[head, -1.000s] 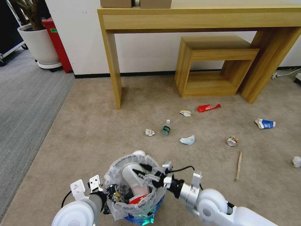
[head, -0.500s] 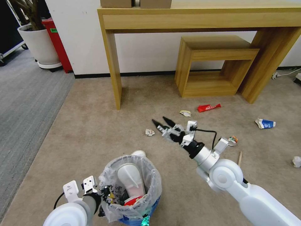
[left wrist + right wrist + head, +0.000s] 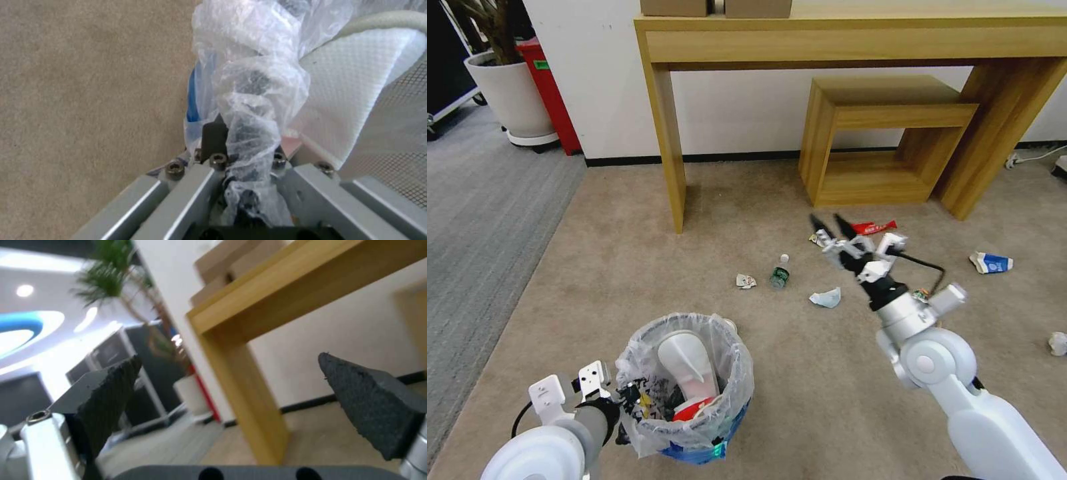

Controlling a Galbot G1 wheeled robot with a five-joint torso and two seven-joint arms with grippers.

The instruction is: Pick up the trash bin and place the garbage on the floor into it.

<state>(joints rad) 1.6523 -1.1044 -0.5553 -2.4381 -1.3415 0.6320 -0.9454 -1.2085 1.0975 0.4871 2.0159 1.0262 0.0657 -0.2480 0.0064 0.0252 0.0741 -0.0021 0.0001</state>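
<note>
Beside the trash bin (image 3: 684,393), left gripper (image 3: 627,400) pinched its rim (image 3: 253,100), with the liner over it; right gripper (image 3: 832,225) hung wide, empty.

The bin (image 3: 684,393), bag-lined with blue low down, stands upright, a white slipper (image 3: 688,363) inside. A bottle (image 3: 780,272), can (image 3: 921,295), carton (image 3: 991,263) and wrapper (image 3: 872,228) lie scattered on the beige floor (image 3: 627,267).
</note>
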